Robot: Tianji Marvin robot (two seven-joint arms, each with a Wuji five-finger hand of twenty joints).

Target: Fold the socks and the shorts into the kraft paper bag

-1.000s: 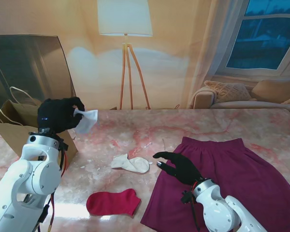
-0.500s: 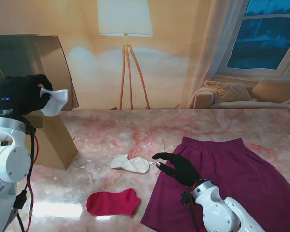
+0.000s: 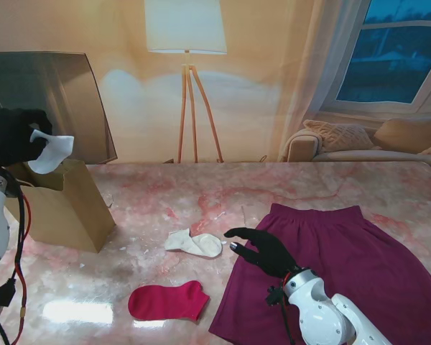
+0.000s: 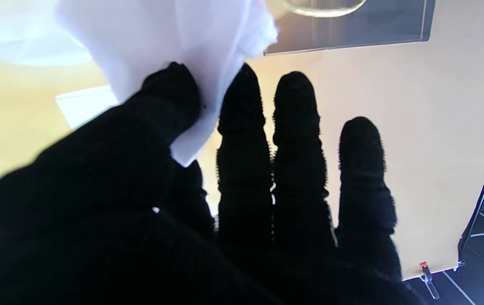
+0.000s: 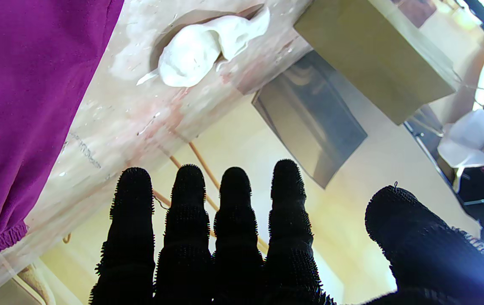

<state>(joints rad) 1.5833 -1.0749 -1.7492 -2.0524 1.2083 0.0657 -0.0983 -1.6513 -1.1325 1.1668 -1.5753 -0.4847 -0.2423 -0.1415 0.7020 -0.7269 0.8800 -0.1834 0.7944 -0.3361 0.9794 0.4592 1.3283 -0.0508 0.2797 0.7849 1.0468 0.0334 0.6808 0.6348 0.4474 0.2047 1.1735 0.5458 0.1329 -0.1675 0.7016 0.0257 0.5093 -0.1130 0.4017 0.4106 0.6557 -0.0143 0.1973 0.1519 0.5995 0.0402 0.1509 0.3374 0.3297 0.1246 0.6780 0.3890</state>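
White sock (image 3: 50, 152) pinched in left robot hand (image 3: 13, 135), above kraft paper bag (image 3: 61, 205) mouth. Second white sock (image 3: 195, 243), red sock (image 3: 168, 301) and purple shorts (image 3: 337, 266) lie on worktop (image 3: 201, 194) right of bag. Right robot hand (image 3: 264, 249) holds nothing, fingers spread, over shorts' edge.

Open brown kraft paper bag (image 3: 61, 208) stands at left; one white sock (image 3: 50, 154) hangs above it; crumpled white sock (image 3: 195, 243), flat red sock (image 3: 168, 301) and spread magenta shorts (image 3: 359, 273) lie on the table.

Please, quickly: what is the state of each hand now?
Left hand: shut on the white sock.
Right hand: open, holding nothing.
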